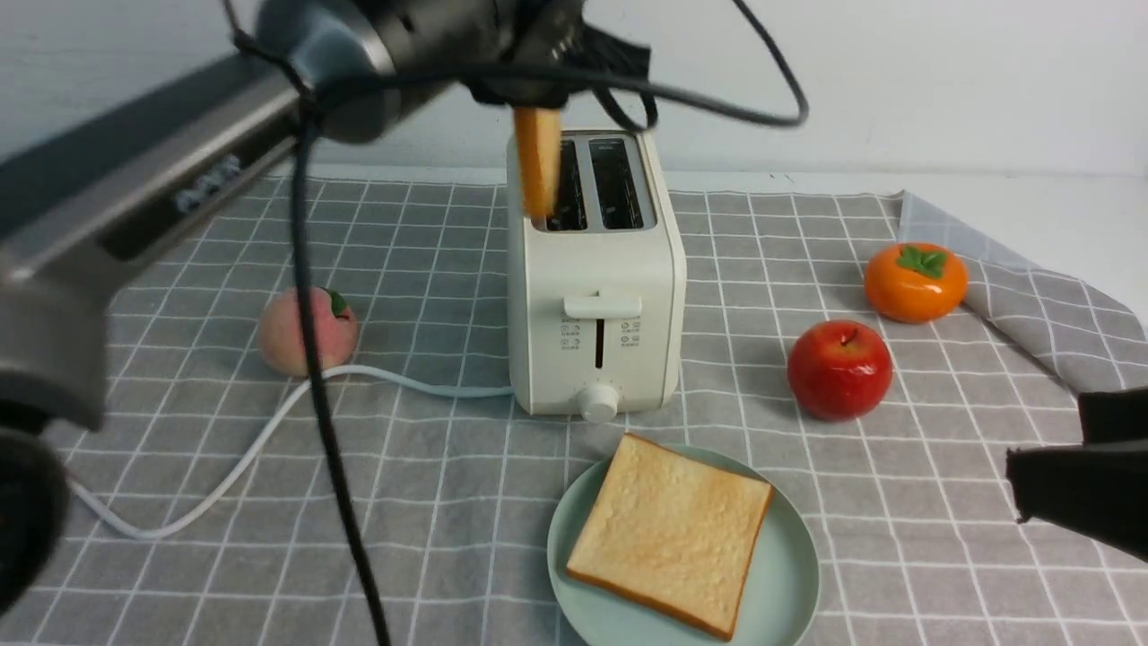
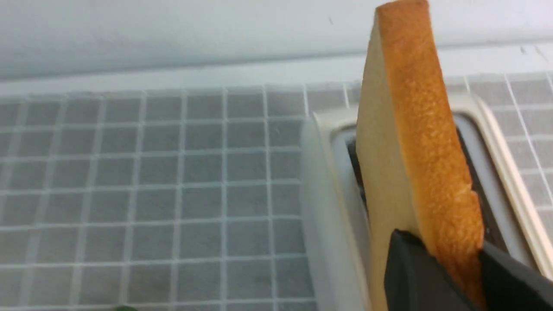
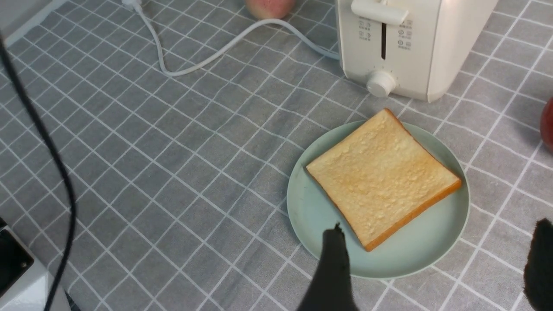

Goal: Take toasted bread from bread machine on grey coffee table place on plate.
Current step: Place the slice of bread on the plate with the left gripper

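The cream-white bread machine [image 1: 596,296] stands mid-table on the grey coffee table [image 1: 430,502]. One slice of toasted bread [image 1: 536,161] hangs upright, its lower end clear of the left slot. My left gripper [image 1: 536,103] is shut on its upper crust edge from above. In the left wrist view both dark fingers [image 2: 410,268] press the slice [image 2: 414,142] over the slot. A second slice [image 1: 673,529] lies flat on the mint-green plate [image 1: 789,574] in front of the machine. My right gripper [image 3: 436,242] hovers open to the right of the plate, holding nothing.
A peach [image 1: 305,332] lies left of the machine, with the white cord [image 1: 251,449] curling past it. A red apple [image 1: 840,368] and an orange persimmon [image 1: 915,283] sit to the right. The left arm's black cable [image 1: 323,404] hangs down. The cloth folds up at back right [image 1: 1031,305].
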